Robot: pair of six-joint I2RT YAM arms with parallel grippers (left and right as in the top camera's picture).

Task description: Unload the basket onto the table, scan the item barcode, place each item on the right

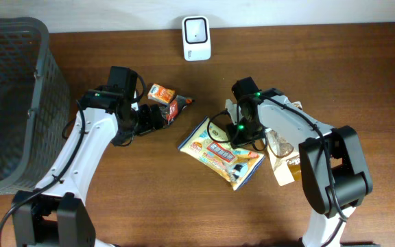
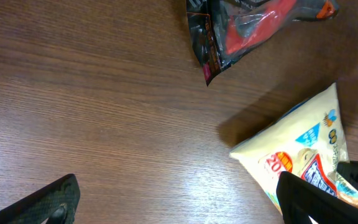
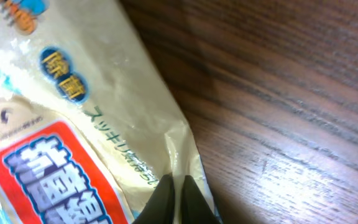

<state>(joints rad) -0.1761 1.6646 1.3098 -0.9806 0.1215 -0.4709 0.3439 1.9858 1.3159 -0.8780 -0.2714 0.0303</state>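
Progress is at the pick-up stage, by my reading: nothing has reached the scanner (image 1: 196,38) yet. Your right gripper (image 3: 178,188) has its jaws clenched on the thin edge of the yellow bag (image 1: 219,152). The bag lies on the table (image 1: 149,199) near the middle, printed face up, well apart from the white scanner standing at the far edge. No barcode shows in any view, so you will likely have to turn the bag over once you lift it. Your left gripper (image 2: 176,202) hangs released, its jaws wide and holding nothing, near the dark packet (image 2: 247,25) and close to the bag's corner. What is left for you: lift the bag, carry it to the scanner, and present the code to its window.
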